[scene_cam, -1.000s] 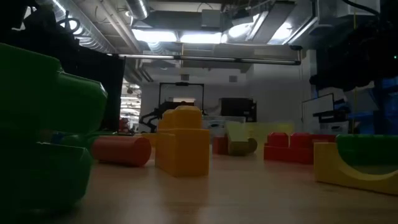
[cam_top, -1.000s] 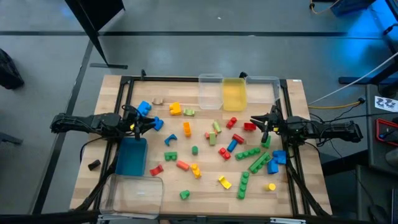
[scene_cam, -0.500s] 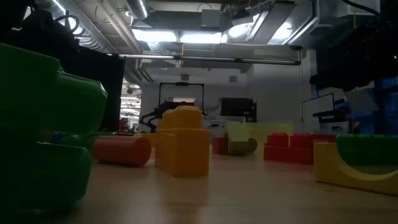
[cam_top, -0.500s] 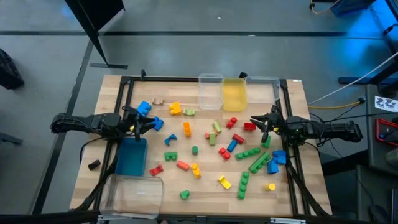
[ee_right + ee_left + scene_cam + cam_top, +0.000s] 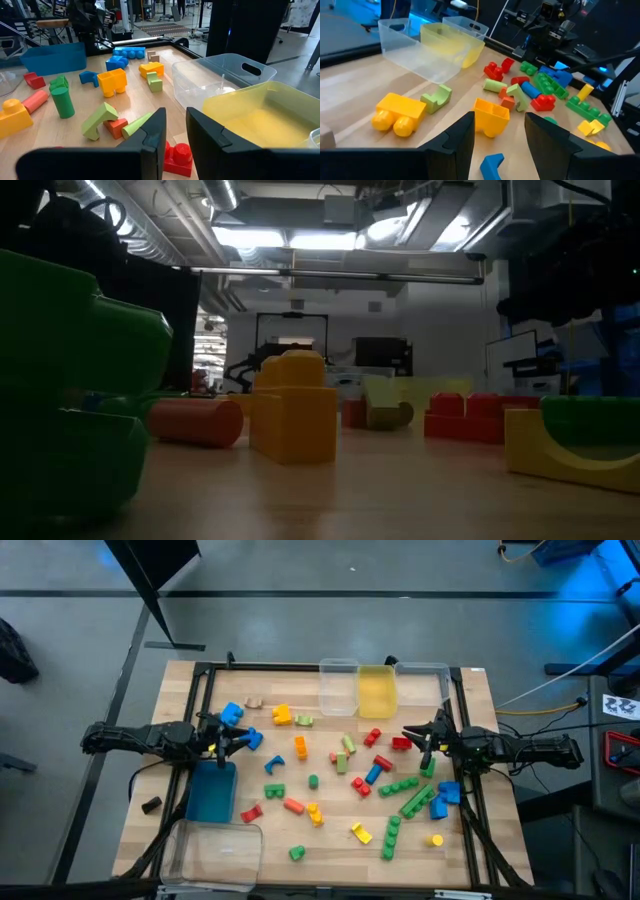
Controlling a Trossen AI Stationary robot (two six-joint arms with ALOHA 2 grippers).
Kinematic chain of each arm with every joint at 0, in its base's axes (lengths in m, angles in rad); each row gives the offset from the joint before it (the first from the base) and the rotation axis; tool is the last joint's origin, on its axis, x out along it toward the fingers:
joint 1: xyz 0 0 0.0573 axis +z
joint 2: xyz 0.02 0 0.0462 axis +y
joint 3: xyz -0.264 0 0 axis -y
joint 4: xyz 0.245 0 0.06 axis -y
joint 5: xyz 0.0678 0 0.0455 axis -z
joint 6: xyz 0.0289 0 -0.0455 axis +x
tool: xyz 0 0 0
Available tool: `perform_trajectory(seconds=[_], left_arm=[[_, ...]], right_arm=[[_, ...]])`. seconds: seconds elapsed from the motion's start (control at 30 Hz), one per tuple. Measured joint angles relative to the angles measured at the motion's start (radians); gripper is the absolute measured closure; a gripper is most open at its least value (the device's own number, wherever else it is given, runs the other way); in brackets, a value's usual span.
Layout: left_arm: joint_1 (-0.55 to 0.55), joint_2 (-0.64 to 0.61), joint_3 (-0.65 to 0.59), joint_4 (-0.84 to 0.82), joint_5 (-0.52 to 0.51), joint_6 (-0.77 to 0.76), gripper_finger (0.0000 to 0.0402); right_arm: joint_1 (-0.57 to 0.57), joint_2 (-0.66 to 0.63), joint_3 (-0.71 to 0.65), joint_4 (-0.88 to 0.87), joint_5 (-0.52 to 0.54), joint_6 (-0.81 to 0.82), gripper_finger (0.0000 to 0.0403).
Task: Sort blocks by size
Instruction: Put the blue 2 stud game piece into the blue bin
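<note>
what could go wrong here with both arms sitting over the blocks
The blocks lie scattered across the table, and the right gripper, jaws narrow and empty, may nudge the red block beside it rather than take one. The left gripper, jaws open, could knock the blue arch towards the blue bin.

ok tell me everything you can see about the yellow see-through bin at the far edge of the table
The yellow bin is a translucent plastic tub, rectangular with rounded corners and a lipped rim, standing upright and open-topped at the table's far edge. A clear bin touches it on one side, and another clear bin sits against the other side. In the right wrist view it looks empty. No block touches it; the nearest is a red block lying apart in front of it. Neither gripper is at it.
</note>
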Motion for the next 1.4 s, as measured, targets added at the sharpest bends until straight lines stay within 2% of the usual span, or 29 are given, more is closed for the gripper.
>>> perform_trajectory(seconds=[0.2, 0.43, 0.6, 0.8, 1.0, 1.23, 1.4], left_arm=[[0.001, 0.0, -0.006, 0.081, -0.011, 0.073, 0.0245], [0.001, 0.0, -0.005, 0.115, -0.014, 0.046, 0.0245], [0.003, 0.0, -0.003, 0.17, -0.115, -0.004, 0.0245], [0.003, 0.032, 0.013, 0.225, -0.128, 0.028, 0.0245], [0.003, 0.224, 0.143, 0.223, -0.128, 0.126, 0.0245], [0.002, 0.537, 0.345, 0.152, -0.127, 0.414, 0.0245], [0.001, 0.726, 0.414, 0.092, -0.128, 0.564, 0.0245]], right_arm=[[0.0, 0.0, 0.0, 0.0, 0.0, 0.0, 0.0327], [0.0, 0.0, 0.0, 0.0, 0.0, 0.0, 0.0327], [0.0, 0.0, 0.0, 0.0, 0.0, 0.0, 0.0327], [0.0, 0.0, 0.001, 0.0, 0.0, 0.029, 0.0326], [0.0, 0.0, 0.001, 0.0, 0.0, 0.039, 0.0302], [0.0, 0.0, 0.001, 0.0, 0.0, 0.041, 0.0263], [0.0, 0.0, 0.001, 0.0, 0.0, 0.041, 0.0256]])
